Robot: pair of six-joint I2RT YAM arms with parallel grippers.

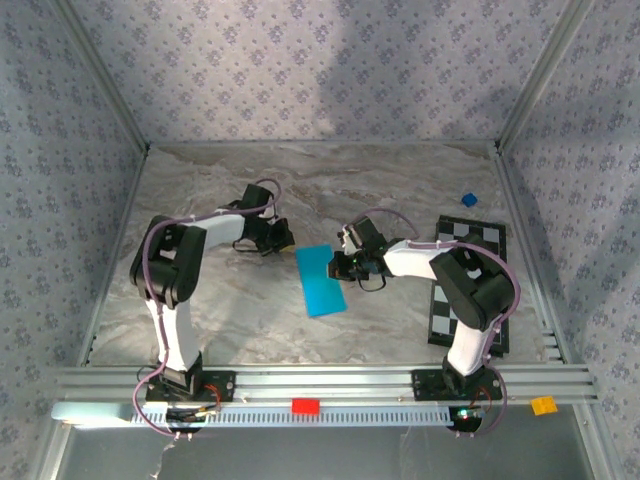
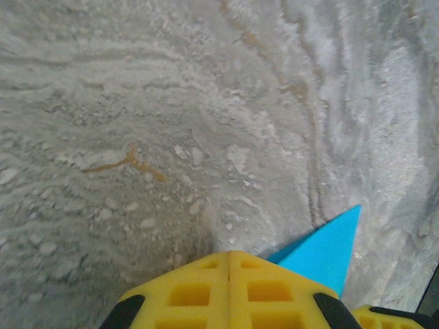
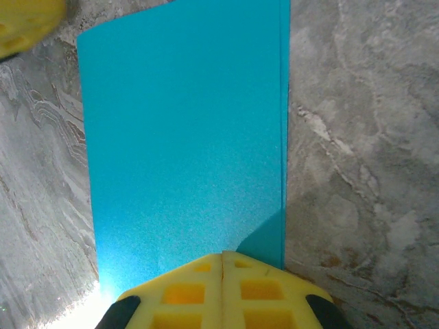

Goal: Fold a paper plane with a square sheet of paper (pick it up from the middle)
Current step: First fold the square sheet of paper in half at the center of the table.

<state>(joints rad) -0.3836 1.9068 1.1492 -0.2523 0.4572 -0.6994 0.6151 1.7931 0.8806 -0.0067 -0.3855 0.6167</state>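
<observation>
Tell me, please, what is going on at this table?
Two robot arms are working on the square sheet of paper, which lies folded into a narrow rectangle on the table. The right gripper, shut, is over the paper near its doubled long edge, apparently pressing it flat. The left gripper, also shut, sits beside one corner.

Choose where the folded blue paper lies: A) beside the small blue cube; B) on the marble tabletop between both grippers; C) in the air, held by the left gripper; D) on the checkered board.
B: the folded cyan paper lies flat on the marble tabletop, with the left gripper and the right gripper at its two sides.
</observation>
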